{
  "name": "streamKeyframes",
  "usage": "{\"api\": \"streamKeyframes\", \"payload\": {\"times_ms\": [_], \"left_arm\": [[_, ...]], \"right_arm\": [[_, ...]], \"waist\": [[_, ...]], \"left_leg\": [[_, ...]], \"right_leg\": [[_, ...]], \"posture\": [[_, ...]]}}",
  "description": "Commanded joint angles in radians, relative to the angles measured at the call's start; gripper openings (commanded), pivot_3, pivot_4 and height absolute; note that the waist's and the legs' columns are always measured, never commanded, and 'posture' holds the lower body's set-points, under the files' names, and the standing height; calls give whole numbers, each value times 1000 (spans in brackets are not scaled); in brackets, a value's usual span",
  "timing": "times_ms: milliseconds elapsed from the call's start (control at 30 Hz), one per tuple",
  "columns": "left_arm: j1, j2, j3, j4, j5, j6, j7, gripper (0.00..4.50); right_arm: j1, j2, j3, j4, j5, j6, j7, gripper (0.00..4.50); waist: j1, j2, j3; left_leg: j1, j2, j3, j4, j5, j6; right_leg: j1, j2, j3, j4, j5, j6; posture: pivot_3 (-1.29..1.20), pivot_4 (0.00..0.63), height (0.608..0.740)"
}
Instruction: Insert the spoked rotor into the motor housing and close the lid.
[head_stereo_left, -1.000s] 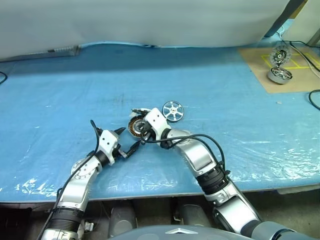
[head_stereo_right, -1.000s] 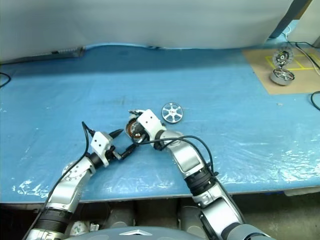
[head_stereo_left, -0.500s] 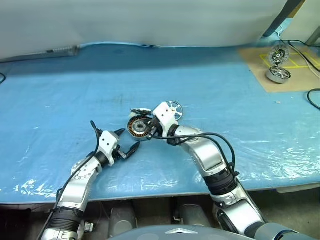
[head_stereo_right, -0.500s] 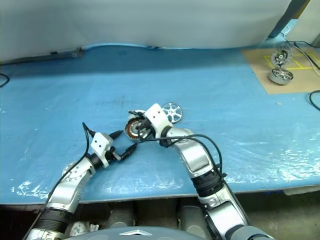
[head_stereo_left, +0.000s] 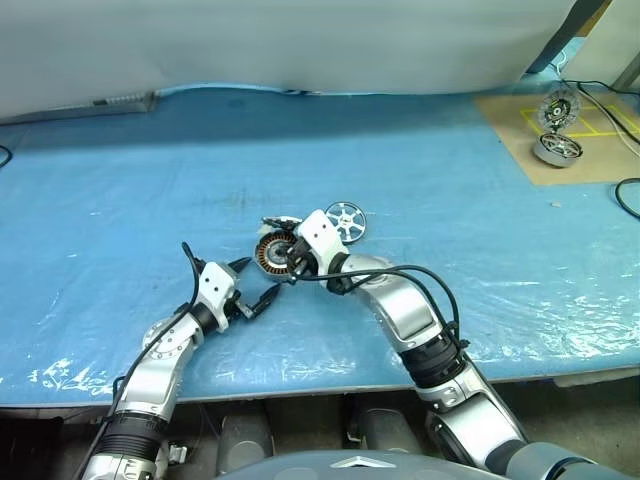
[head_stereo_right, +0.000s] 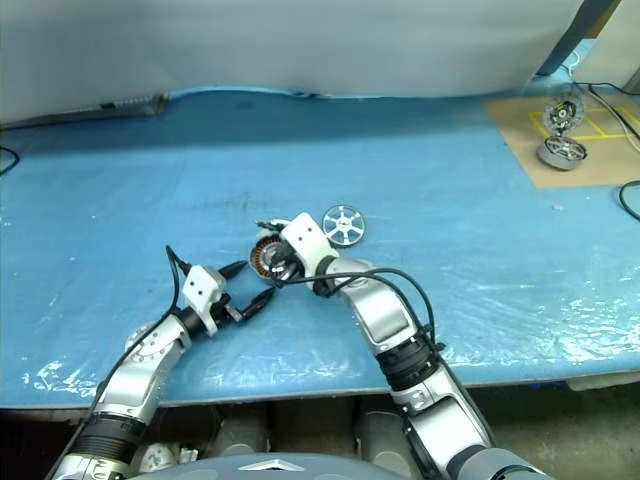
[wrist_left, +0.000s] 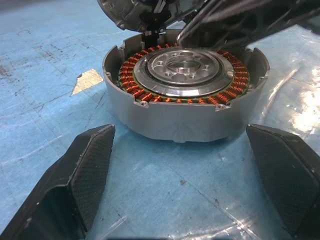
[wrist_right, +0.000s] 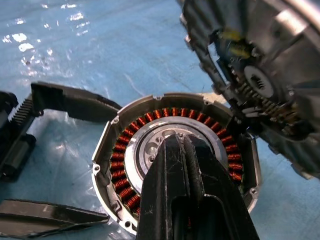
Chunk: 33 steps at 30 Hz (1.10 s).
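Probably lab: blue sheeted bench (head_stereo_left: 120, 180), taped board (head_stereo_left: 600, 150).

Work surface is a long table (head_stereo_left: 120, 190) covered edge to edge in blue plastic sheeting (head_stereo_left: 470, 200), wrinkled and glossy near the front edge, with glare patches front-left and front-right. A few dark scuffs sit mid-sheet. Behind the table hangs a plain grey-white backdrop (head_stereo_left: 300, 40), its lower hem meeting the sheet. A grey strip (head_stereo_left: 100, 102) lies along that hem at far left. Far right corner holds a brown cardboard pad (head_stereo_left: 560, 140) marked with yellow tape lines (head_stereo_left: 590, 125). Black cables (head_stereo_left: 625, 195) trail over the right edge. Under the front edge the space is dark.
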Motion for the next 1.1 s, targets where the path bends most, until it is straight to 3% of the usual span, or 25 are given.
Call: {"api": "streamKeyframes", "payload": {"times_ms": [33,700,1100], "left_arm": [[2,1,10,-10,-6,-23,3,4500],[13,-9,7,21,-2,-56,16,4500],[17,-10,4,6,-4,-47,21,4500]], "right_arm": [[-24,11,2,-5,-11,-28,-9,69],[-73,-9,73,32,-61,23,46,69],[-45,-29,-1,-28,-46,94,11,69]], "waist": [[0,0,0],[0,0,0],[1,0,0]], "left_leg": [[0,0,0,0,0,0],[0,0,0,0,0,0],[1,0,0,0,0,0]], "right_leg": [[0,0,0,0,0,0],[0,0,0,0,0,0],[0,0,0,1,0,0]], "posture": [[0,150,740],[0,150,740],[0,150,740]]}}
